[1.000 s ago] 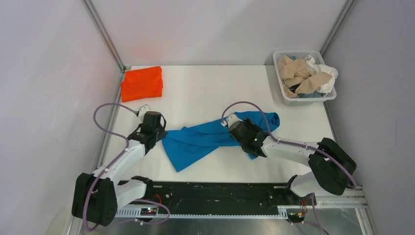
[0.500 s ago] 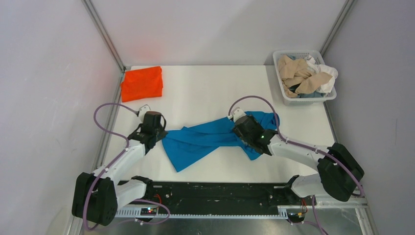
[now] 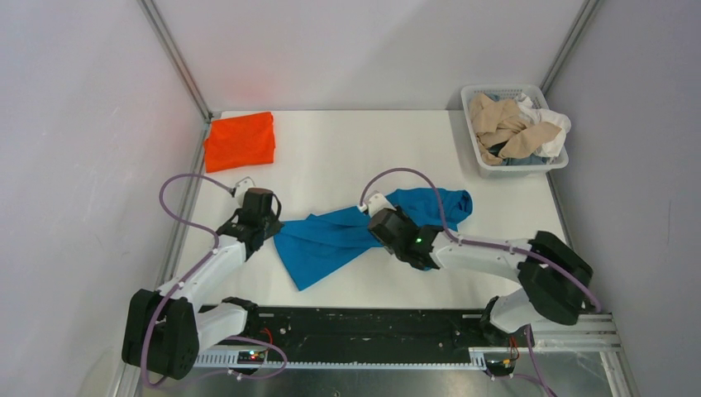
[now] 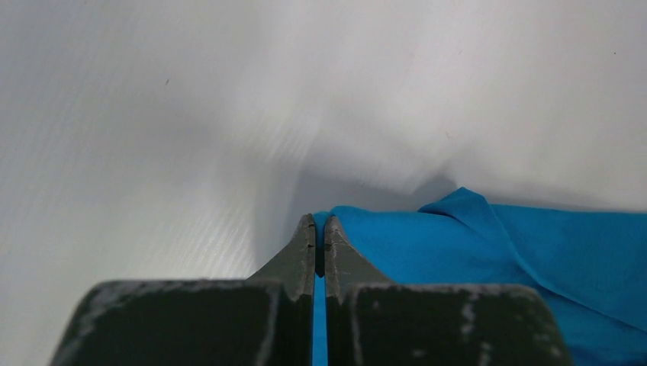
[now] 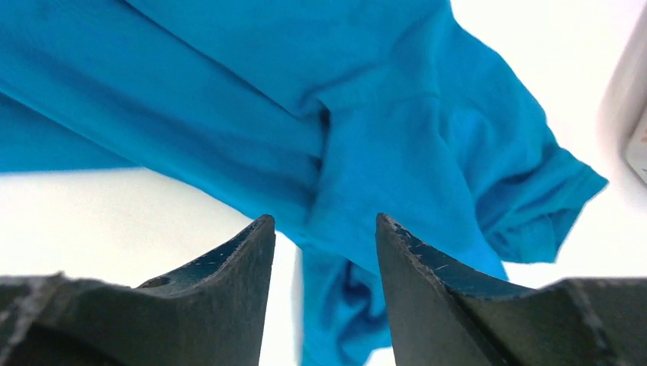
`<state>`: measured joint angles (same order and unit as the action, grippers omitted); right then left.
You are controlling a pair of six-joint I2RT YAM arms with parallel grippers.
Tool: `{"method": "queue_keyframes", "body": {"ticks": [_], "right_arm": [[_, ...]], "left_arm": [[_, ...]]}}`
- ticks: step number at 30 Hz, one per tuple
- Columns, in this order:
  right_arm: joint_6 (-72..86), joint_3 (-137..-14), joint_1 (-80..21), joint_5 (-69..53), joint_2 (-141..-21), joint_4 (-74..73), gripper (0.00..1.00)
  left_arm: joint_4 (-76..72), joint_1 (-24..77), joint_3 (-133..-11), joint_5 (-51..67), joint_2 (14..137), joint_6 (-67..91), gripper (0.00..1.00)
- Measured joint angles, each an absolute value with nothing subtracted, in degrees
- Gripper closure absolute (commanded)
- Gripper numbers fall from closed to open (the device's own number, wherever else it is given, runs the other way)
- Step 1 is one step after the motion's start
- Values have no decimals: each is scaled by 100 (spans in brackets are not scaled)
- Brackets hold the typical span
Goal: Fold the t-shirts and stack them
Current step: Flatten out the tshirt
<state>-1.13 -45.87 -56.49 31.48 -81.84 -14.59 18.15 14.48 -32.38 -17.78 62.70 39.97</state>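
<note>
Four t-shirts are in view, and only one is being handled. I take the overhead view as my clock face, with twelve o'clock at the far wall and six o'clock at the arm bases.

The blue t-shirt point(image 3: 335, 238) lies unfolded and rumpled near the middle of the white surface point(image 3: 347, 149). It is drawn out in a long band from about eight o'clock toward two o'clock. A loose flap hangs toward six o'clock, and a bunched end with a sleeve sits at the two o'clock end.

My left pincer point(image 4: 320, 223) is at the eight o'clock end of the band. Its fingers are pressed together, pinching the cloth's edge, and a thin line of blue shows between them in the left wrist view.

My right pincer point(image 5: 324, 221) is over the middle of the band with its fingers spread. Through the gap I see blue folds and the sleeve, but no cloth between the tips. I cannot tell whether the tips touch the fabric.

The orange t-shirt point(image 3: 240, 141) lies folded into a neat rectangle at ten o'clock, in the far left corner. It is well apart from the blue one.

A white lattice basket point(image 3: 477, 91) stands at two o'clock, in the far right corner. Crumpled inside it are the beige t-shirt point(image 3: 504, 124) and, along its right side, the white t-shirt point(image 3: 555, 124).
</note>
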Motion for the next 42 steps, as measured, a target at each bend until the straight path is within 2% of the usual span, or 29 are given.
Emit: {"method": "queue_keyframes", "body": {"ticks": [6,11,17,19,23,26,33,42], "right_arm": [[515,-5172,-5850,3533,-9238,-1404,43],[908,-5192,-5542,3844,-9467,-1743,43],[1262,-5214,-5323,4174,-9533,-2145,52],[1378,-5216,-5269,4224,-9533,-2248,58],[1577,-5221,-5109,4268,-9533,-2392,91],[1643,-5221,-5043,4278,-9524,-2427,100],[1671,-5221,-5000,4370,-8862,-2475,100],[1151,-5221,-4530,4602,-6792,-2198,100]], "left_arm": [[1815,1448,-3238,-1776,6272,3997,100],[1815,1448,-3238,-1778,6272,3994,100],[1815,1448,-3238,-1780,6272,3994,100],[1815,1448,-3238,-1780,6270,3992,100],[1815,1448,-3238,-1785,6257,3990,100],[1815,1448,-3238,-1785,6248,3990,100],[1863,1446,-3352,-1782,6243,3992,100],[1997,1448,-4250,-1754,5334,3981,100]]}}
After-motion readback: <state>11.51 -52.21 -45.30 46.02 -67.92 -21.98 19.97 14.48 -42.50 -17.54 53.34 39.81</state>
